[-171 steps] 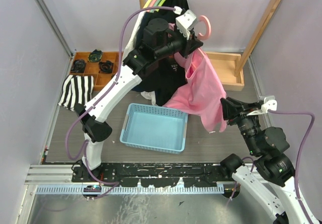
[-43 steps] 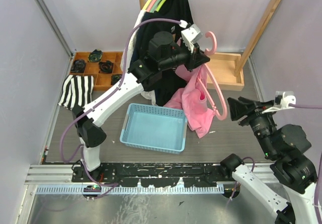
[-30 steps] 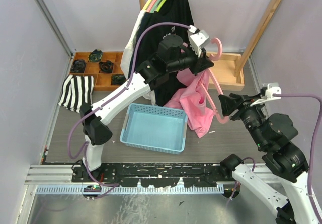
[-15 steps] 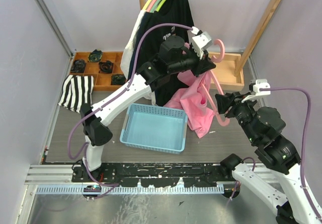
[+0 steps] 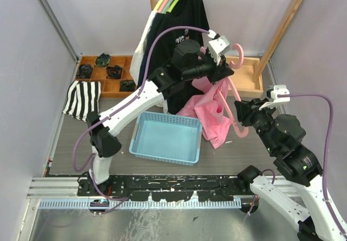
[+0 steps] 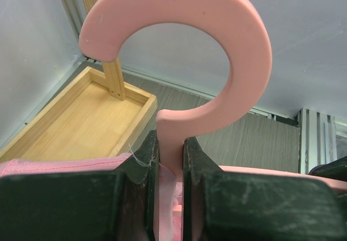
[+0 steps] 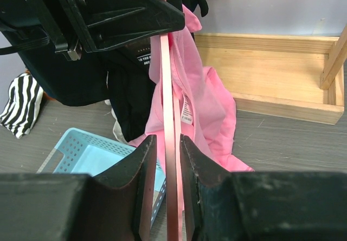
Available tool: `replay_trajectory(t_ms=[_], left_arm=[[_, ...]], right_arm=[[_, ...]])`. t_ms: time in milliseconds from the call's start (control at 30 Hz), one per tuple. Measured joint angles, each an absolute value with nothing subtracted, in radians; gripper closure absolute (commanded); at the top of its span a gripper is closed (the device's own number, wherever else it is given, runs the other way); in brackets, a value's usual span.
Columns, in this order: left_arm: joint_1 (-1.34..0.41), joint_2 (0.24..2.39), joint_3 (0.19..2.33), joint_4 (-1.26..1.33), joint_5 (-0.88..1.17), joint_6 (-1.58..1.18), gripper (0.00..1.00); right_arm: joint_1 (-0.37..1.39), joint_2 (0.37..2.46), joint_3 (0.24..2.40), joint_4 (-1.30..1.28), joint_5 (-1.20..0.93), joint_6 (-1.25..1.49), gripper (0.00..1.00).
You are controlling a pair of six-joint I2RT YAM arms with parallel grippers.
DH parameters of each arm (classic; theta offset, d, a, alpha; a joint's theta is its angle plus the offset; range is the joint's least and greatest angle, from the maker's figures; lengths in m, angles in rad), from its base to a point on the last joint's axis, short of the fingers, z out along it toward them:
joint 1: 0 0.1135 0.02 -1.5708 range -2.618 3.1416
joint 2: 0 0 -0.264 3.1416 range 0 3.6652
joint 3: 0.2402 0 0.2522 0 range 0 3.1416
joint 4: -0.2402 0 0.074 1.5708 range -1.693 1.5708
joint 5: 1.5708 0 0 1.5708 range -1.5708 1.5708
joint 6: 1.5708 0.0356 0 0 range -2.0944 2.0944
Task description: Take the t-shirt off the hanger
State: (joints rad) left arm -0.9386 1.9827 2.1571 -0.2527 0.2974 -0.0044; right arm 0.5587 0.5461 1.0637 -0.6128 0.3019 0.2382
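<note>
Left claw [image 6: 169, 143] clamps the hanger [image 6: 244, 51] by its neck; right claw [image 7: 168, 143] sits narrow around its bar, grip unclear; t-shirt [image 7: 203, 105] dangles.

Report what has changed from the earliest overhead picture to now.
The right gripper let go of the pink t-shirt, drew back, then moved in. Its narrowed jaws now straddle the lower arm of the pink hanger, not visibly clamped. The t-shirt slid down and hangs bunched. The left gripper carried the hanger rightward. Unchanged: its clamp on the hanger's neck; the blue basket.
</note>
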Motion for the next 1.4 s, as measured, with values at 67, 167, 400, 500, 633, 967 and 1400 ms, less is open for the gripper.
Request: replay_trajectory(t_ms=[67,167,400,500,633,967,1400], left_arm=[[-0.941,1.982,2.156,-0.253,0.298,-0.004,1.0],[-0.943,1.981,2.153,-0.252,0.298,-0.004,1.0],[-0.948,1.981,2.152,-0.253,0.299,-0.004,1.0],[-0.949,1.978,2.149,-0.253,0.3,-0.004,1.0],[-0.952,1.971,2.143,-0.253,0.303,-0.004,1.0],[-0.953,1.962,2.129,-0.25,0.3,-0.004,0.69],[-0.955,1.852,1.97,-0.191,0.234,-0.001,0.32]], right_arm=[[0.559,0.546,1.063,-0.613,0.302,0.238,0.71],[0.559,0.546,1.063,-0.612,0.302,0.238,0.73],[0.559,0.55,1.062,-0.606,0.303,0.237,0.76],[0.559,0.553,1.061,-0.606,0.305,0.237,0.76],[0.559,0.558,1.058,-0.605,0.305,0.237,0.82],[0.559,0.556,1.054,-0.601,0.297,0.232,0.99],[0.559,0.542,1.042,-0.614,0.356,0.232,0.99]])
